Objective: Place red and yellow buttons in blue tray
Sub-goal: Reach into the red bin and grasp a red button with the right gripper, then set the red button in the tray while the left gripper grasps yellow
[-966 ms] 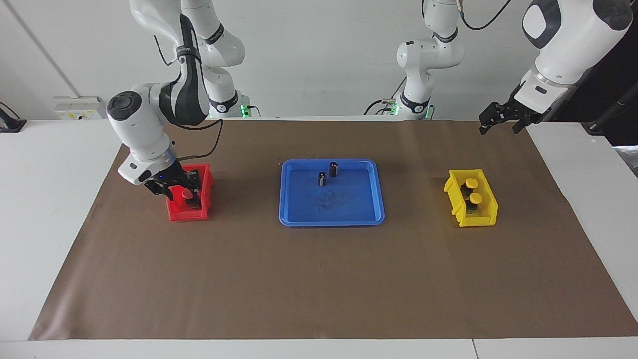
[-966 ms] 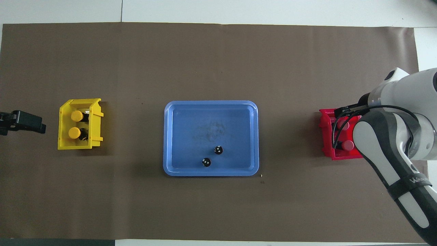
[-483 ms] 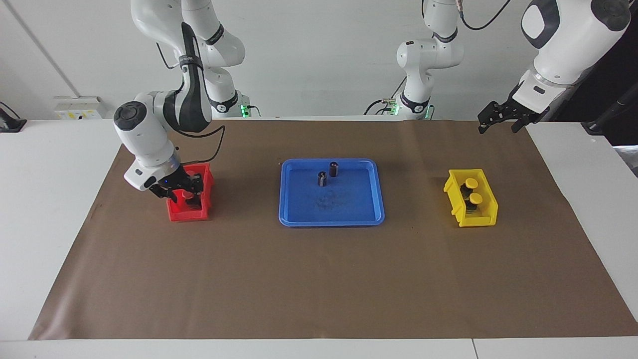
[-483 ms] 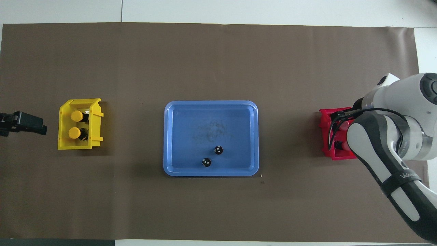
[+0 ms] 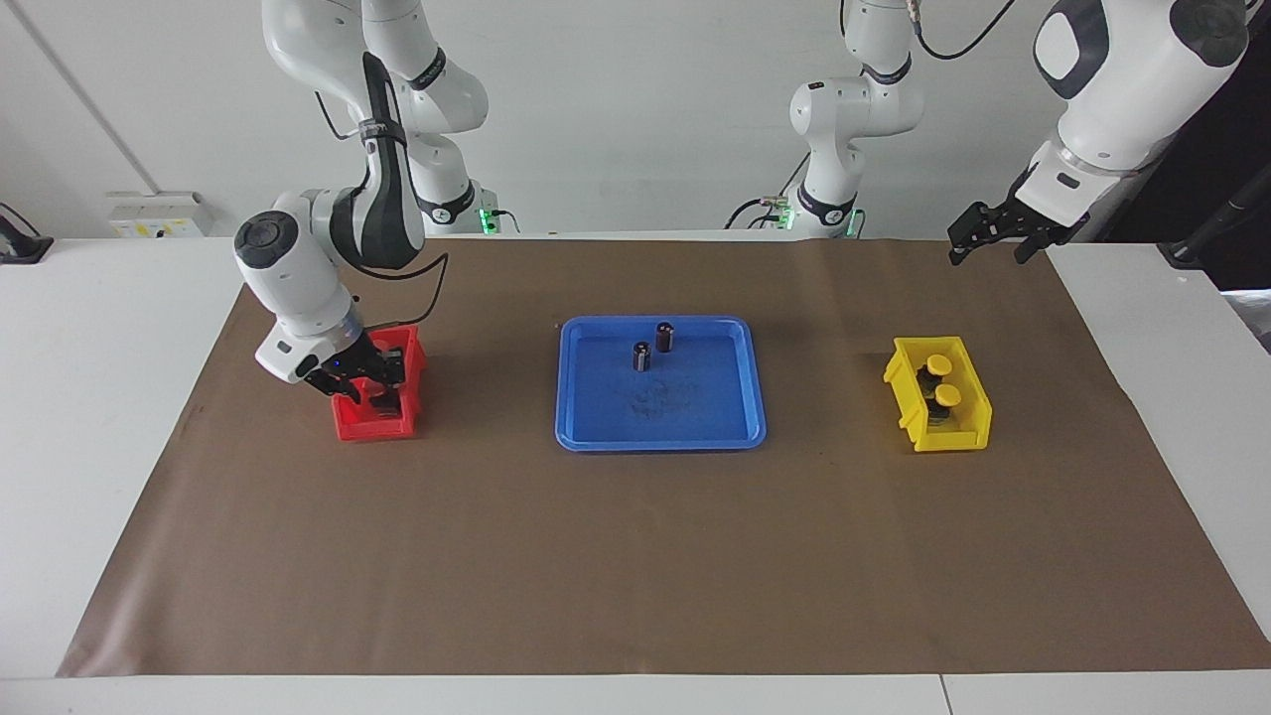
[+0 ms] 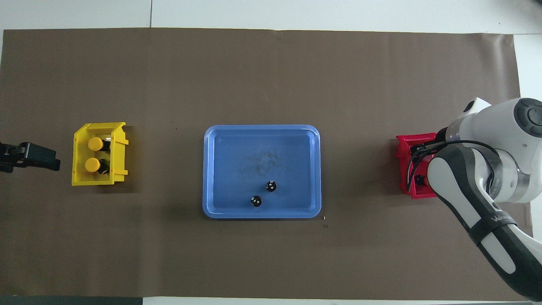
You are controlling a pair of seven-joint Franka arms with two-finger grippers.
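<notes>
The blue tray [image 5: 660,442] lies mid-table and also shows in the overhead view [image 6: 209,169]. Two yellow buttons [image 5: 938,365] [image 5: 948,395] sit in the small yellow bin [image 5: 968,437]; the overhead view shows them too [image 6: 95,144] [image 6: 92,164]. My right gripper [image 5: 365,385] is down inside the small red bin [image 5: 372,427]. It covers the red buttons, but part of a red cap still shows in the overhead view. My left gripper [image 5: 991,248] hangs open and empty in the air over the table's edge at the left arm's end, and shows in the overhead view [image 6: 29,156].
Two dark capless cylinders [image 5: 642,357] [image 5: 664,337] stand in the tray's part nearer the robots. A brown mat [image 5: 635,556] covers the table. In the overhead view my right arm [image 6: 487,178] covers most of the red bin [image 6: 407,169].
My right gripper has gone down deeper into the red bin, and the red cap seen earlier between its fingers is now covered. My left gripper has drifted slightly.
</notes>
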